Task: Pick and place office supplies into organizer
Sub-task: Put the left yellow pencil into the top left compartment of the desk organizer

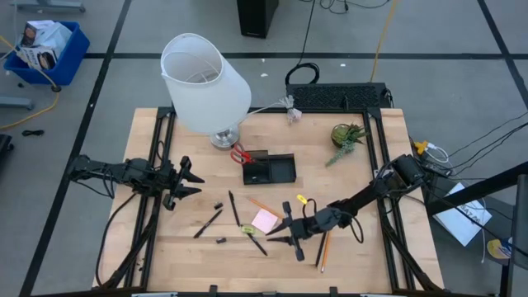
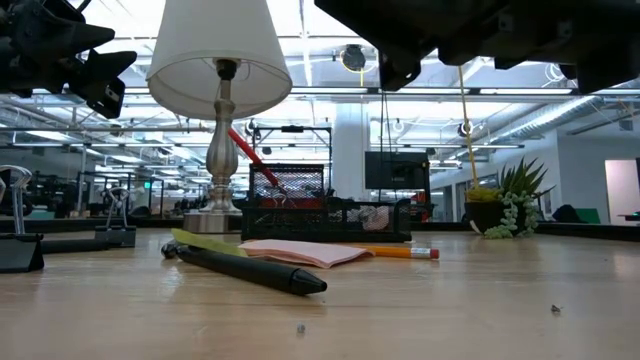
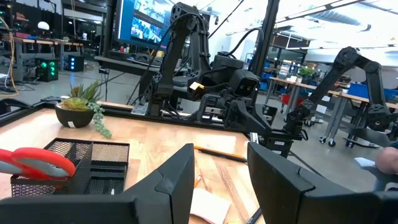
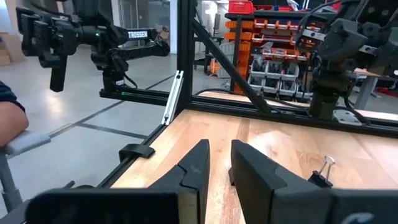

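The black mesh organizer [image 1: 270,169] stands at mid-table, and red-handled scissors [image 1: 241,154] stick up out of its left end [image 3: 37,163]. Loose on the wood in front of it lie a pink sticky-note pad [image 1: 265,220], a yellow-green marker [image 1: 247,229], black pens [image 1: 234,209] [image 1: 208,223], and two pencils [image 1: 322,252]. My right gripper [image 1: 285,231] hovers level just right of the pad, its fingers [image 4: 249,174] a narrow gap apart with nothing between them. My left gripper [image 1: 188,181] waits open over the table's left side.
A white-shaded lamp [image 1: 206,82] stands at the far left, its base [image 1: 223,139] close to the organizer. A small potted plant [image 1: 346,136] sits at the far right. Small black clips [image 1: 221,240] lie near the pens. Bare wood lies along the near edge.
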`<move>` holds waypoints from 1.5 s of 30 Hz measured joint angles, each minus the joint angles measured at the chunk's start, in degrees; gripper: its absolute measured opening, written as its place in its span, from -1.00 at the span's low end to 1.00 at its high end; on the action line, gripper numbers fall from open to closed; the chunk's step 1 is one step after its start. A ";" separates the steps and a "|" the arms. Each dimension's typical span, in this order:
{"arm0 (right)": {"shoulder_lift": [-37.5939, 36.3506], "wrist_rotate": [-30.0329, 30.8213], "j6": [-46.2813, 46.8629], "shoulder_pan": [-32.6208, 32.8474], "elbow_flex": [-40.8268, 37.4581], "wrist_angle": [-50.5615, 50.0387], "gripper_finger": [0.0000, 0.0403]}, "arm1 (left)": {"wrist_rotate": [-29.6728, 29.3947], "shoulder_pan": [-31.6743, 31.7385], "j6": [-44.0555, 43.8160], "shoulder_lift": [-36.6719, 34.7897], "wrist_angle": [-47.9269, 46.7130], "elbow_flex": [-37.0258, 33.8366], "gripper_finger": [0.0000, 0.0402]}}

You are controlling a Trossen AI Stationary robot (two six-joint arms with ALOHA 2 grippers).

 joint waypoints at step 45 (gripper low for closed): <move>0.04 -0.03 11.50 -0.76 -0.02 -4.96 -0.71 | 0.00 0.01 0.02 0.00 0.00 -0.02 -0.24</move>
